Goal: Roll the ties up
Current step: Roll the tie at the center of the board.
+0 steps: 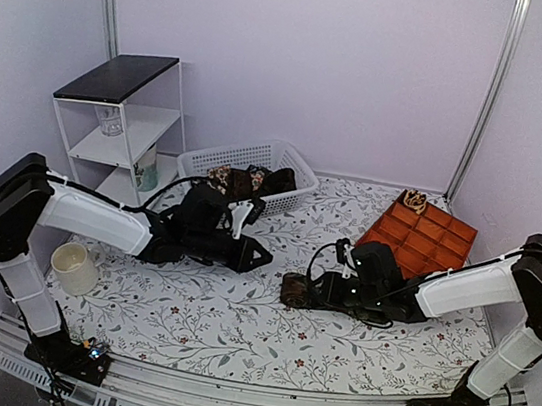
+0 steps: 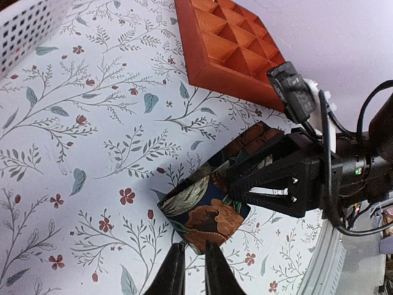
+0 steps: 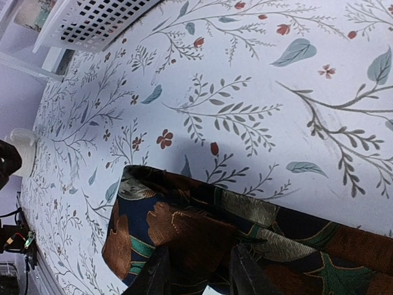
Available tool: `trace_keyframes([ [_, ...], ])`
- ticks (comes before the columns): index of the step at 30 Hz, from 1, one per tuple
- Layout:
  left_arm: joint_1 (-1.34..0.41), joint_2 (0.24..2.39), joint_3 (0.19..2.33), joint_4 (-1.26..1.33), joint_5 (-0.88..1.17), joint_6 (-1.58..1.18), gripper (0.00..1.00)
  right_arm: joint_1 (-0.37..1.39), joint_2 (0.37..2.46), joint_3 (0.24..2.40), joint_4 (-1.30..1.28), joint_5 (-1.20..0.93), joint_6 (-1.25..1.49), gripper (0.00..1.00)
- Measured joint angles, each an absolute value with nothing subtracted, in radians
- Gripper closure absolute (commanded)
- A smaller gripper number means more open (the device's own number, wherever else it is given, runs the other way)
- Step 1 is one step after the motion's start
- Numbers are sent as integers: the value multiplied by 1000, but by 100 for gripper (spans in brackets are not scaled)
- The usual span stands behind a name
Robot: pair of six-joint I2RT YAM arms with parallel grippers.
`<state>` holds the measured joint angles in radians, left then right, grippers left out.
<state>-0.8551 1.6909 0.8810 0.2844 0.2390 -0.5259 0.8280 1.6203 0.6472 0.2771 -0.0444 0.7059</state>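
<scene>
A dark brown, rust and green tie [image 1: 292,290] sits partly rolled on the flowered tablecloth in the middle. My right gripper [image 1: 307,291] is shut on it from the right. In the right wrist view the roll [image 3: 184,215] fills the space between the two fingers [image 3: 153,273]. My left gripper [image 1: 261,256] hovers just left of the roll. In its wrist view the fingertips [image 2: 177,258] stand a narrow gap apart beside the tie's corner [image 2: 206,212], with nothing between them. More ties [image 1: 249,180] lie in the white basket [image 1: 201,161].
An orange compartment tray [image 1: 427,240] at the right back holds one rolled tan tie [image 1: 414,200] in a far corner cell. A cream cup [image 1: 73,267] stands front left. A white shelf unit [image 1: 122,116] is at the back left.
</scene>
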Motion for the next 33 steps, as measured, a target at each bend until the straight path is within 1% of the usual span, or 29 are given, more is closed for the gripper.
trace_keyframes([
  [6,-839,1673,839,284,236,-529,88,832,1678,656,344,-123,716,67],
  [10,-791,1584,750,266,224,-523,84,858,1745,718,356,-142,749,67],
  [12,-768,1512,694,261,215,-498,72,886,1778,767,356,-144,770,67],
  [13,-761,1481,674,262,216,-475,63,899,1792,789,356,-146,776,67],
  [14,-759,1451,652,271,220,-452,57,910,1804,809,356,-147,783,67],
  [15,-758,1418,625,282,235,-419,54,919,1814,826,356,-149,789,67],
  [16,-758,1396,605,292,248,-389,55,925,1817,835,356,-150,794,66],
  [18,-760,1372,577,302,277,-323,59,933,1817,841,355,-153,799,65],
  [21,-759,1384,574,302,291,-265,68,933,1817,846,334,-158,813,55],
  [24,-759,1432,592,301,291,-250,76,933,1817,872,281,-160,854,48],
  [28,-758,1522,616,317,289,-273,79,933,1817,913,230,-159,947,41],
  [33,-758,1612,630,332,310,-319,82,939,1816,917,192,-147,1034,40],
])
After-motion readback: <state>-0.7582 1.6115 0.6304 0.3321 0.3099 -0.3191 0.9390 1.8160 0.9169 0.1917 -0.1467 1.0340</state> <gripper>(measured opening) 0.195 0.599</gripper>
